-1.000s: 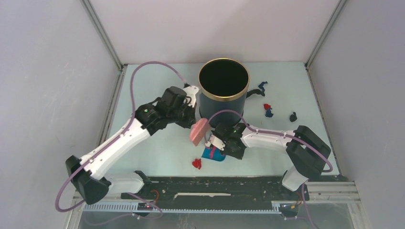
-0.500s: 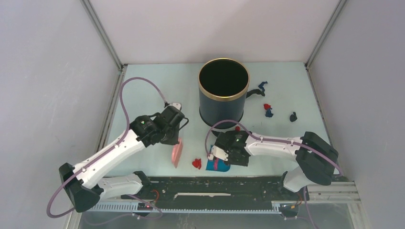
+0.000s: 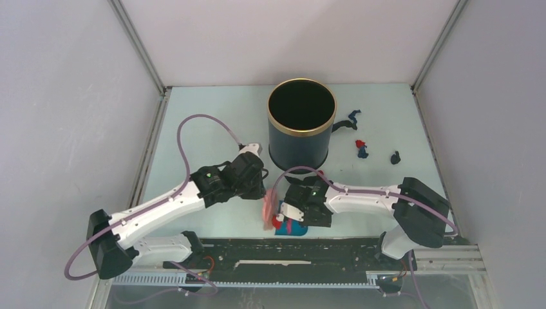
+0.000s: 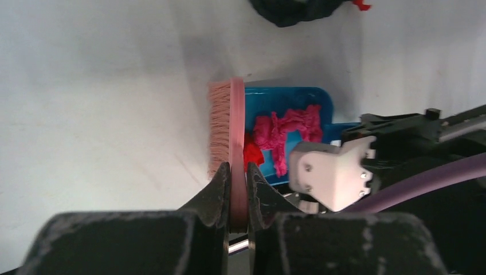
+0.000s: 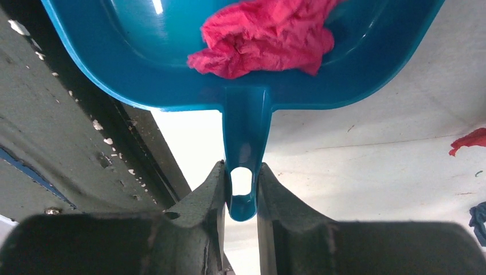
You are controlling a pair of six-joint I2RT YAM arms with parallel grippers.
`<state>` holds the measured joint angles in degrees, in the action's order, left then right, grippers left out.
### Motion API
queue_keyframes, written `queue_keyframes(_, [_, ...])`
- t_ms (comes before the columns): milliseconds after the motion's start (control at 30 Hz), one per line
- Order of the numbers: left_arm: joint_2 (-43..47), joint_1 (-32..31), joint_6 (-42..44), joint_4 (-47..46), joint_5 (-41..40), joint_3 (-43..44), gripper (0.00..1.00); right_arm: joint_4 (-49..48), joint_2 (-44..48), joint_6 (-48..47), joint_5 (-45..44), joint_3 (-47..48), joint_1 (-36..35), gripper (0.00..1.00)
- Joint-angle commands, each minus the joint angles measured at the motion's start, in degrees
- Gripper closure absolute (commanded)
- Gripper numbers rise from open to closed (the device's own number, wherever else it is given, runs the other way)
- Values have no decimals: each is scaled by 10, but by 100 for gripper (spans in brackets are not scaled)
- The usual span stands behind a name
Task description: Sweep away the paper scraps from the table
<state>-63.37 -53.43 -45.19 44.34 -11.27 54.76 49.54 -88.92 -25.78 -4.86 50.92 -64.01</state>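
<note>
My left gripper [image 4: 238, 172] is shut on the back of a pink hand brush [image 4: 229, 126], whose bristles face left on the table [image 3: 212, 129]. The brush [image 3: 269, 209] stands against the mouth of a blue dustpan [image 4: 312, 100]. My right gripper [image 5: 242, 183] is shut on the dustpan's handle. A magenta paper scrap [image 5: 263, 40] lies inside the pan, and a small red scrap [image 4: 252, 153] sits between the brush and the pan's edge. Several more paper scraps lie far right: dark blue [image 3: 353, 116], red [image 3: 360, 143] and black [image 3: 395, 157].
A tall dark bin with a gold rim [image 3: 301, 122] stands at the back centre, just behind both grippers. The black strip with rails [image 3: 290, 248] runs right in front of the dustpan [image 3: 293, 226]. Grey walls close in on both sides.
My left arm swept the brush rightwards along the table to the dustpan's mouth, carrying the red scrap with it. The right gripper with the dustpan barely shifted.
</note>
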Motion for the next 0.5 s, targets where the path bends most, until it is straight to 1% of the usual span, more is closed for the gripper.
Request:
queue_keyframes(0, [-25, -24, -32, -52, 48, 22, 100, -1, -6, 15, 8, 25, 1, 100])
queue_keyframes(100, [-21, -26, -29, -49, 47, 39, 100, 0, 6, 17, 11, 25, 11, 100])
queue_keyframes(200, [-25, -25, -10, -25, 17, 70, 100, -2, 29, 16, 20, 25, 31, 100])
queue_keyframes(367, [-49, -25, 46, 86, -75, 170, 100, -1, 80, 8, 29, 22, 58, 100])
queue_keyframes(467, [-25, -24, 69, 124, -125, 214, 100, -6, 114, 5, 31, 17, 65, 100])
